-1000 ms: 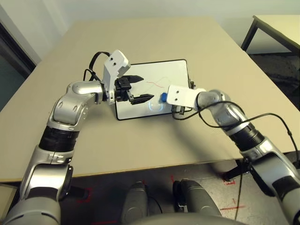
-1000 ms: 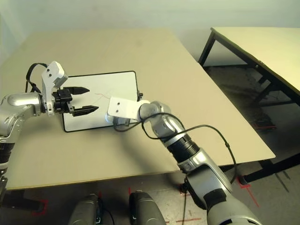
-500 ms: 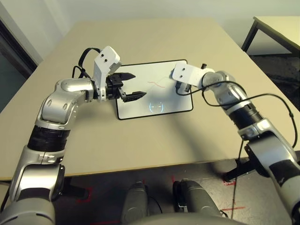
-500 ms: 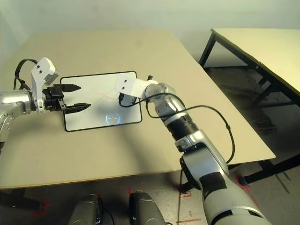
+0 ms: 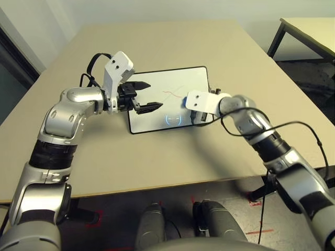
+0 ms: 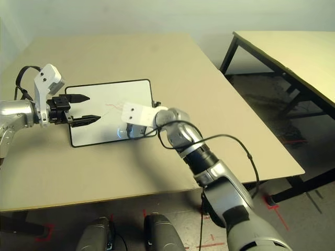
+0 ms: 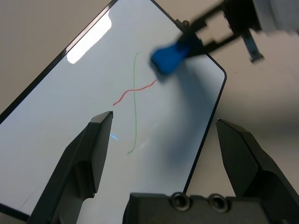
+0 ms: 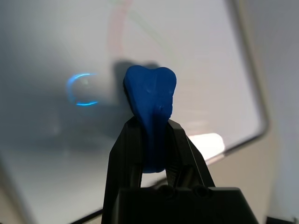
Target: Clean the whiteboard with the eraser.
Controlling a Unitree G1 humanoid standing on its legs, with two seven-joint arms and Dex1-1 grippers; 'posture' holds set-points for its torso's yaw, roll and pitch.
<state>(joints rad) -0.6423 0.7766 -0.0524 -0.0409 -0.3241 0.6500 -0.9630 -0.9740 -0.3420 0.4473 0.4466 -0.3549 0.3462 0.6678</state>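
Right now your right gripper has its two black fingers pinched tight on the eraser, the blue block squeezed between them so that its rounded end sticks out past the tips. In the left wrist view you can see the same eraser in the upper middle of the frame, held over the far end of the whiteboard, close to the end of a thin red line; whether the block presses on the surface or hangs just above it you cannot tell.

Your left gripper stands wide open with nothing between its fingers. In the left eye view it sits left of centre, over the left edge of the board, fingertips pointing toward the right of the frame.

Moving outward, the whiteboard lies flat in the middle of the left eye view, on the beige table, its black frame with rounded corners running all round. A faint green line crosses the red one on its white face, and a small bluish ring glints on the lower middle of the board. Your right forearm reaches in from the lower right of the frame, a black cable looping beside it. A second table stands at the upper right of the right eye view.
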